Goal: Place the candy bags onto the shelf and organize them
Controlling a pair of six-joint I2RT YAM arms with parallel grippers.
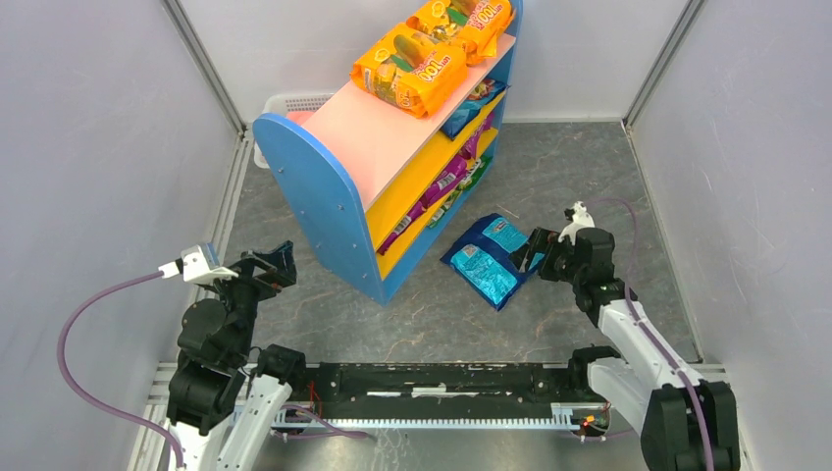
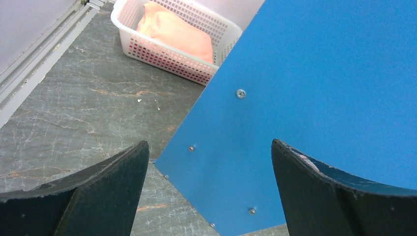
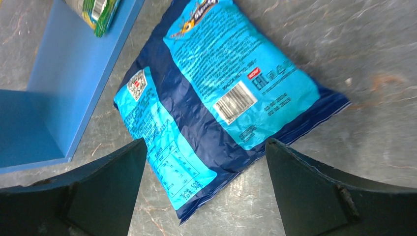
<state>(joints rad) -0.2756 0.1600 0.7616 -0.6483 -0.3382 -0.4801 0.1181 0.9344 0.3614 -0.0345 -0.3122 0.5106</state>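
Nearly finished, with orange candy bags (image 1: 410,71) topping the shelf (image 1: 312,182) and only the blue candy bag (image 3: 216,103) left below the spread right gripper (image 3: 204,147), left gripper (image 2: 209,147) spread too.

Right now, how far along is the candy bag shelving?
Mostly done: two orange bags sit atop the shelf, other bags lie on both yellow boards. Nothing is gripped: the right gripper is open over one blue bag on the table; the left gripper is open beside the shelf. That bag is left.

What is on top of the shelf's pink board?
Two orange candy bags lie at the pink top board's far end; the board under them is covered, and the farther bag is cropped by the frame.
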